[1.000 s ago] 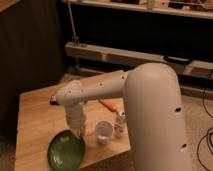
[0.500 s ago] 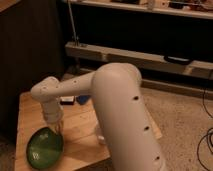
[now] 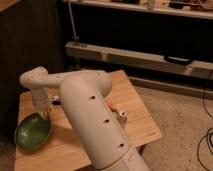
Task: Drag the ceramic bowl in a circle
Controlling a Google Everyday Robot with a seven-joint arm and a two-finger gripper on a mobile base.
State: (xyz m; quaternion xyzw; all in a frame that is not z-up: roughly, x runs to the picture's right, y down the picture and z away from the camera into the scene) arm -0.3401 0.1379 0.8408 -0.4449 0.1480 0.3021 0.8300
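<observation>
Camera view: your gripper (image 3: 46,114) sits at the ceramic bowl's (image 3: 32,132) far rim, near the table's (image 3: 142,127) front-left edge. Press too hard outward and you risk tipping the bowl or sliding it off.

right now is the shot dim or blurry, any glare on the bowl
Camera view: dim, warm light and soft focus throughout, darkest behind the shelf. The ceramic bowl shows only a faint sheen, no hard glare. The end effector sits at the bowl's right rim, its outline smeared against the wooden table.
</observation>
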